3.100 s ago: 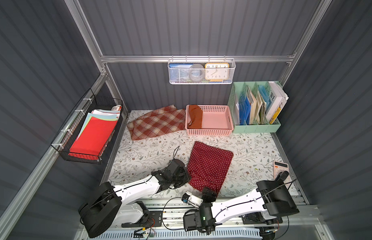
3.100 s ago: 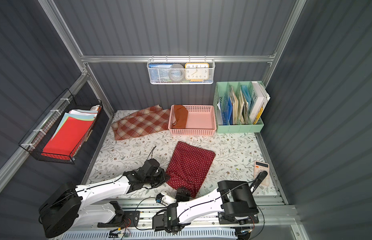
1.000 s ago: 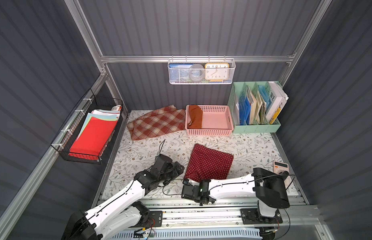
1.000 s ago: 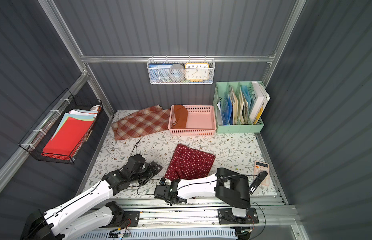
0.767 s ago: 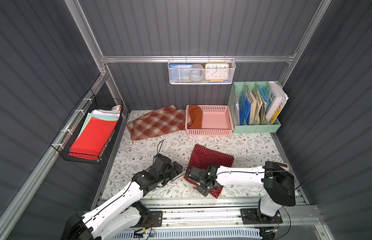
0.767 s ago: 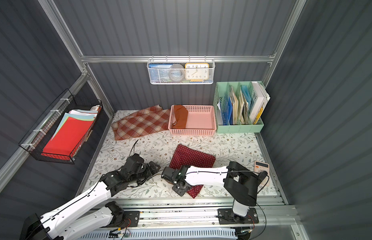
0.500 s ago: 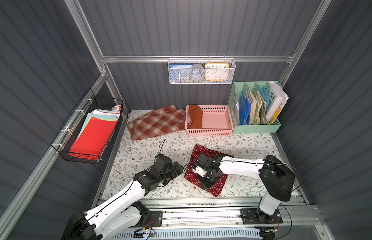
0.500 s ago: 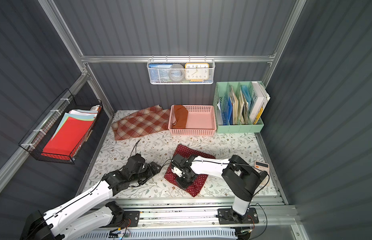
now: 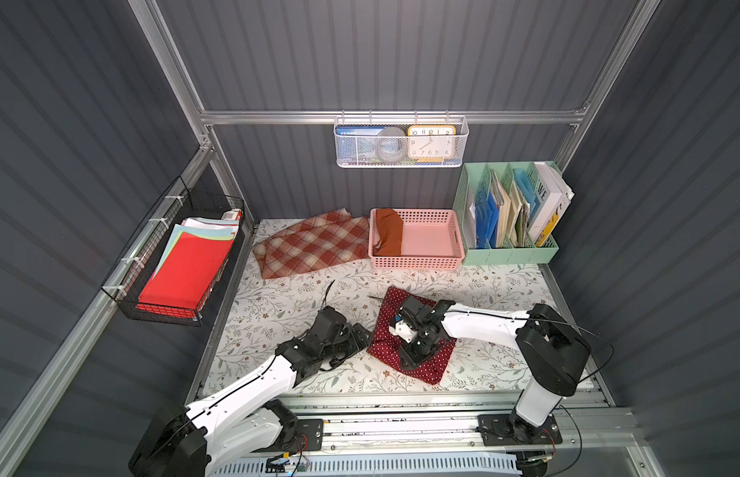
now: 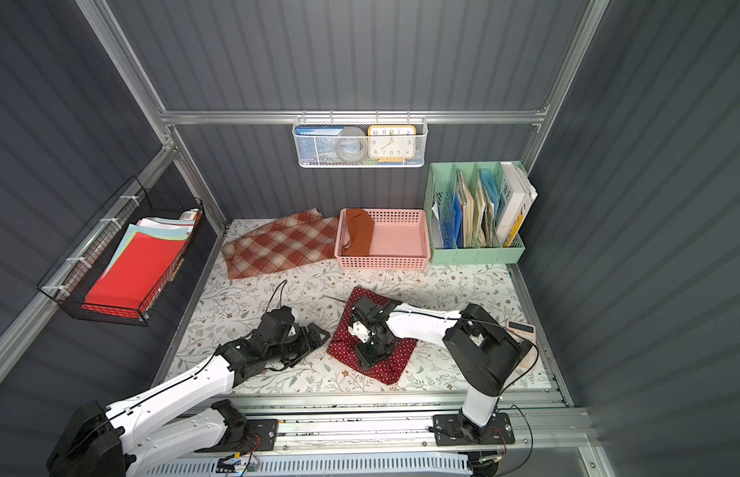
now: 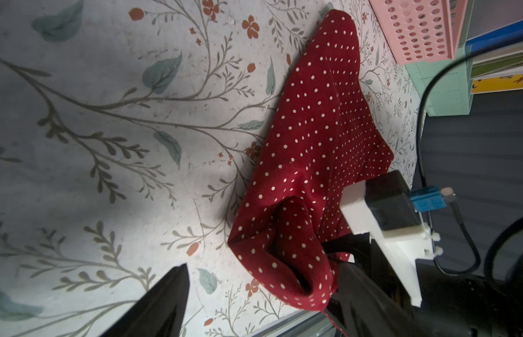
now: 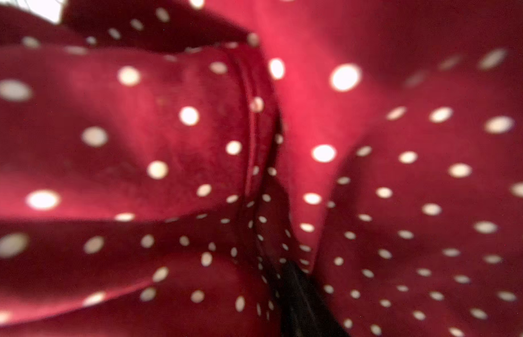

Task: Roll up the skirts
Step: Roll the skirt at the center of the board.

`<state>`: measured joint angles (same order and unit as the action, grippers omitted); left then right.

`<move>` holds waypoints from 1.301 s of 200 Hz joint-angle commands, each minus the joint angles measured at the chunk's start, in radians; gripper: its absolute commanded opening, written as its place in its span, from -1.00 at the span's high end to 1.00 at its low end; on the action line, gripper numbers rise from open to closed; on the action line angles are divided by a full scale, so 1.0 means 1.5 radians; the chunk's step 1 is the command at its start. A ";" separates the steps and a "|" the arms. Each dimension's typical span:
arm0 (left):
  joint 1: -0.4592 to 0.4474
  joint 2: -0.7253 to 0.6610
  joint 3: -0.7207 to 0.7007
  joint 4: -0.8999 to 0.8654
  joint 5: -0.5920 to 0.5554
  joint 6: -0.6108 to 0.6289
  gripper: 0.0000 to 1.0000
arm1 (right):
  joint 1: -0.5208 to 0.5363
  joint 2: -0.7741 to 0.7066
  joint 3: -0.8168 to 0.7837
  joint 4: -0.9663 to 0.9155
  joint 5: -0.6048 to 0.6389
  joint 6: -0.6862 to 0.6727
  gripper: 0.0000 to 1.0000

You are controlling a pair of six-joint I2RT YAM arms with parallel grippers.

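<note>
The polka-dot skirt (image 9: pixel 432 365) (image 10: pixel 395 365) lies bunched on the floral table near the front. My right gripper (image 9: pixel 418 345) (image 10: pixel 372 345) presses down on its middle. The right wrist view is filled with its cloth (image 12: pixel 167 131), and only one dark finger (image 12: pixel 301 303) shows. My left gripper (image 9: pixel 360 334) (image 10: pixel 316 332) stands open at the skirt's left edge. In the left wrist view a folded corner of the skirt (image 11: pixel 283 262) lies between its wide jaws (image 11: pixel 260 303). The plaid skirt (image 9: pixel 314 243) lies flat at the back. The rust-orange skirt (image 9: pixel 388 237) sits in the pink basket (image 9: pixel 416 262).
A mint file holder (image 9: pixel 508 252) stands at the back right. A white wire basket with a clock (image 9: pixel 401 142) hangs on the back wall. A black wire rack with red paper (image 9: pixel 182 264) hangs at the left. A calculator (image 10: pixel 521 330) lies by the right edge.
My right gripper has swung from the table's front edge up onto the polka-dot skirt, which is now bunched under it. The left gripper has edged away from the skirt's left edge.
</note>
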<state>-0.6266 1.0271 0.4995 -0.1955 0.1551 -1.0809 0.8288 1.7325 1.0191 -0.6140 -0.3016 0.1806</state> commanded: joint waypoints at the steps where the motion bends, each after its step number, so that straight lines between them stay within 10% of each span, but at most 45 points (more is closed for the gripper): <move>1: 0.004 0.007 -0.010 0.032 0.017 0.025 -0.67 | -0.008 -0.025 0.006 -0.014 0.092 -0.005 0.12; 260: -0.092 0.130 -0.015 0.183 0.018 -0.005 -0.73 | -0.114 -0.033 -0.003 0.010 0.142 0.007 0.02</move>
<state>-0.7570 1.2137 0.4747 0.0597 0.2054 -1.0828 0.6922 1.6535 1.0225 -0.6151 -0.1299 0.1764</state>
